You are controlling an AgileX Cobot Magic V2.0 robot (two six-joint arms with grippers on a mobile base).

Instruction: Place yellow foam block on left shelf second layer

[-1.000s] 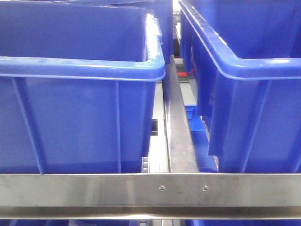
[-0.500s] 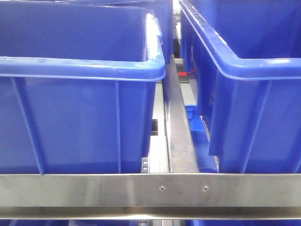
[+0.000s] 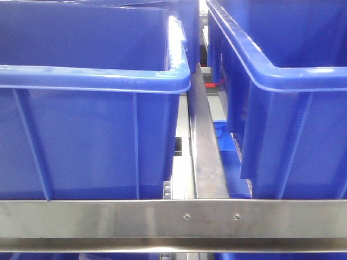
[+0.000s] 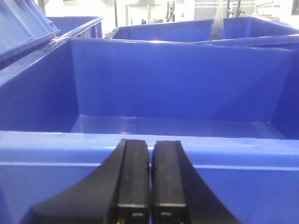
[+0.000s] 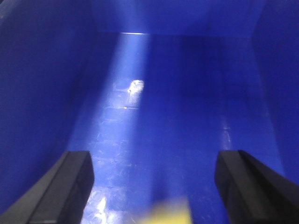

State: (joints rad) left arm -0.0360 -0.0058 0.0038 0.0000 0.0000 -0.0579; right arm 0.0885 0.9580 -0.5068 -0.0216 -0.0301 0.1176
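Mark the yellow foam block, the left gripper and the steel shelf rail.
yellow foam block (image 5: 169, 212): right wrist view, blurred top edge.
left gripper (image 4: 150, 161): left wrist view, between closed fingertips.
steel shelf rail (image 3: 108, 218): front view, front face.

No visible change in the front view

Across the last second, the two deep blue plastic bins (image 3: 92, 124) and (image 3: 293, 108), and the brushed steel shelf rail (image 3: 173, 219) below them show no shift; only this view has earlier pictures, so wrist-view changes cannot be told.
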